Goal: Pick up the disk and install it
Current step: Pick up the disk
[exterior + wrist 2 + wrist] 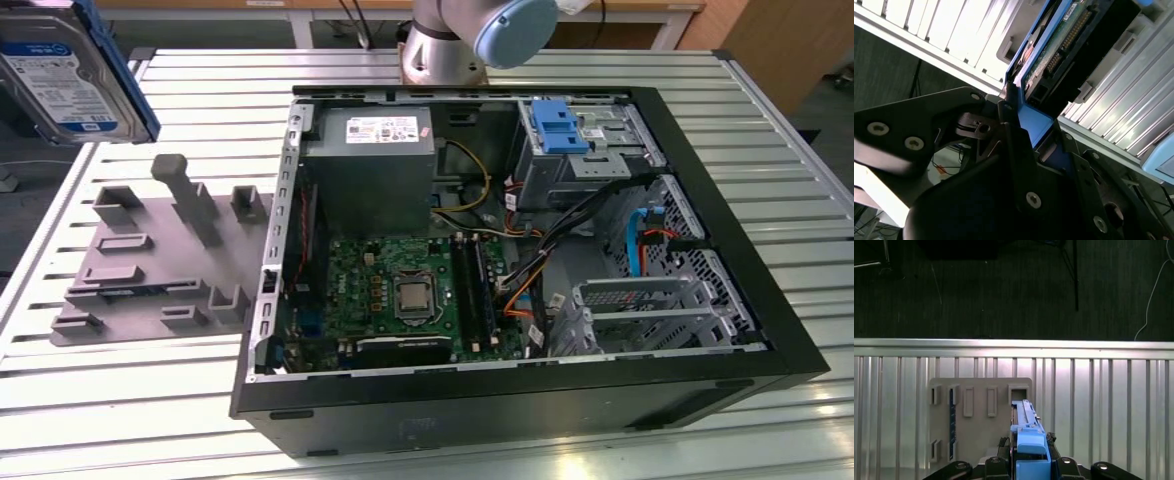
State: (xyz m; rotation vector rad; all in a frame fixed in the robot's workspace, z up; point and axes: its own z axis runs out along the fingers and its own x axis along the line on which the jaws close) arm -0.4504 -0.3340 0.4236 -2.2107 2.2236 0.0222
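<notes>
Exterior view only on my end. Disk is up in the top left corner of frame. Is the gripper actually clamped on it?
Observer: Yes. In the second wrist view the gripper is shut on the disk, gripping it at its blue side rail.
Operator: Which face shows there?
Observer: The circuit-board side, with the connector end in view.
Operator: What's under it?
Observer: In the first wrist view the disk is edge-on over the grey fixture plate.

Arm (454, 40): grey joint with blue cap at far centre in the exterior view. Gripper (1029, 442) clamped on the disk (1024, 415), holding it edge-on by its blue rails. Black fingers (1014, 145) pressed tight against the rail in the second wrist view.
</notes>
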